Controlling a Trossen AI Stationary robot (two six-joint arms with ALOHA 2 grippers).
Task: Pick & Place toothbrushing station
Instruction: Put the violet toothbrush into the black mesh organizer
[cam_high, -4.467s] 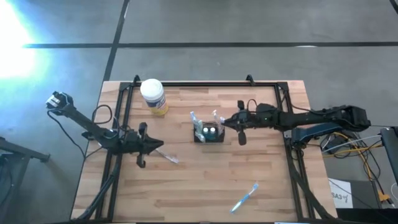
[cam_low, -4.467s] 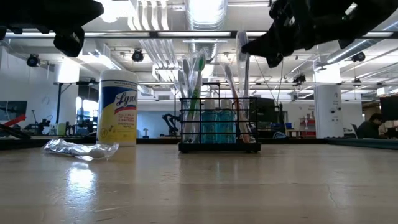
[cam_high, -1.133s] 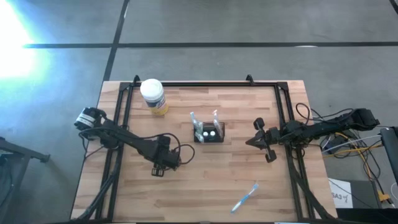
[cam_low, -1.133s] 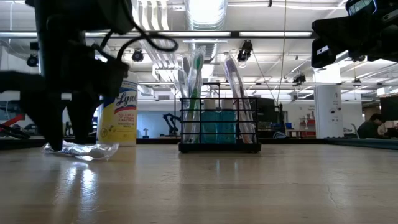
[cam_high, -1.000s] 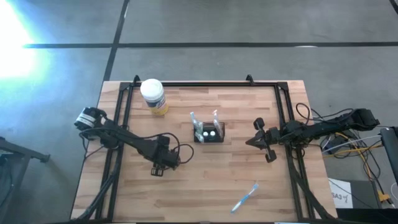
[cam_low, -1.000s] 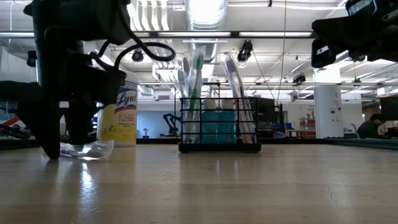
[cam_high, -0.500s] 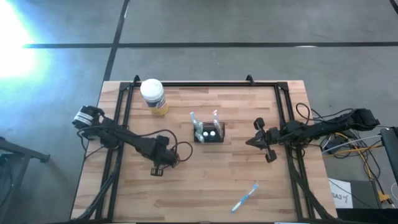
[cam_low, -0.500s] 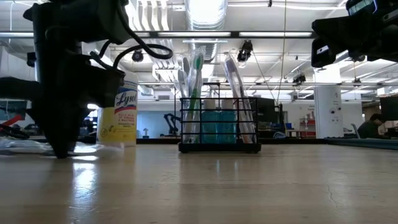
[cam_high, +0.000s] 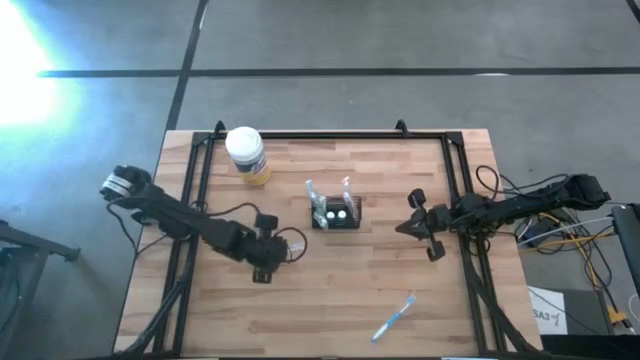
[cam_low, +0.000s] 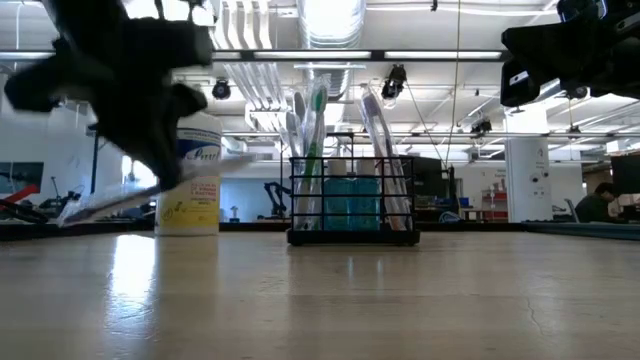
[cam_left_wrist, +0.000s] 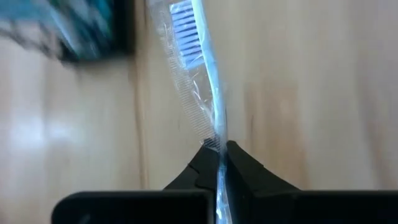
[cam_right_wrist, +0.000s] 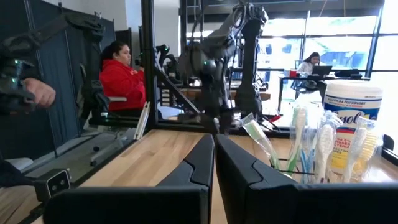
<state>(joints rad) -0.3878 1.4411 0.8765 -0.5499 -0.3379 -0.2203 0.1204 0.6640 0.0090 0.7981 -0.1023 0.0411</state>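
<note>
Left wrist view: left pincer (cam_left_wrist: 221, 163) clamped on wrapped toothbrush (cam_left_wrist: 198, 81); light, crinkly, slippery, so you grip mid-handle. Toothbrushing station (cam_high: 335, 213), mid-tabletop: rigid mesh, probably tippy; right pincer (cam_high: 402, 228) closed, empty.

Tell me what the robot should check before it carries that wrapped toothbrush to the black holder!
1. Grip: left gripper is shut on the clear-wrapped toothbrush with a light blue handle. Ok.
2. Lifted clear: in the low view the toothbrush hangs tilted above the wooden table. Ok.
3. Target: the black mesh box-shaped holder stands upright, already holding several toothbrushes. Whether a slot is free: cannot tell.
4. Path: the white-lidded wipes jar with a yellow label stands off to one side, away from the direct route. Ok.
5. Other arm: right gripper is shut, holds nothing, and waits right of the holder. Ok.
6. Leftover: a loose blue toothbrush lies near the front edge. Ok.
</note>
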